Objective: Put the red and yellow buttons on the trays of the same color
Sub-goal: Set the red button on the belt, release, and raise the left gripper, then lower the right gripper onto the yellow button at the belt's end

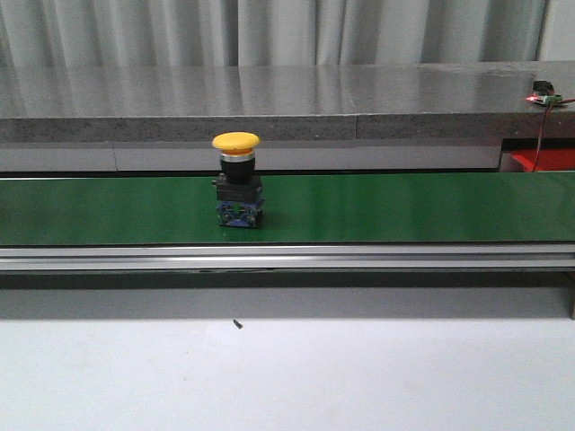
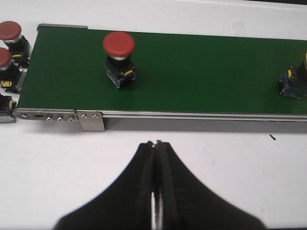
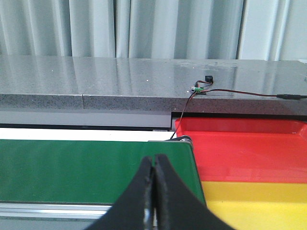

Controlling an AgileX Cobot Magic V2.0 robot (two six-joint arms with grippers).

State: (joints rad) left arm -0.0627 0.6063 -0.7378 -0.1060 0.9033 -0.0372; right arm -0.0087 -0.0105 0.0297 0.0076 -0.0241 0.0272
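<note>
1. On my front view, a yellow button (image 1: 236,178) stands upright on the green conveyor belt (image 1: 404,208), a little left of centre in the frame, mushroom cap up, black body and blue base under it.
2. Neither arm shows in that front view; I only see white table (image 1: 287,377) in the lower half and a grey counter (image 1: 287,103) across the upper part, with curtains behind.
3. Left wrist view: the left gripper (image 2: 156,143) sits at bottom centre over the white table, its jaws pressed together, nothing between them.
4. Same view, a red button (image 2: 119,58) stands on the belt in the upper left-centre of the frame, well apart from the fingertips.
5. At the far left edge, off the end of the belt, I count two more red buttons (image 2: 9,36), with another part below them I cannot make out.
6. At the right edge of that view, a button base shows on the belt, cropped; cap colour hard to tell there.
7. Right wrist view: the right gripper (image 3: 153,160) is at bottom centre, jaws pressed together and empty, above the belt's end.
8. To the right in that frame lie the red tray (image 3: 249,143) and, lower, the yellow tray (image 3: 254,196), side by side and touching.
</note>
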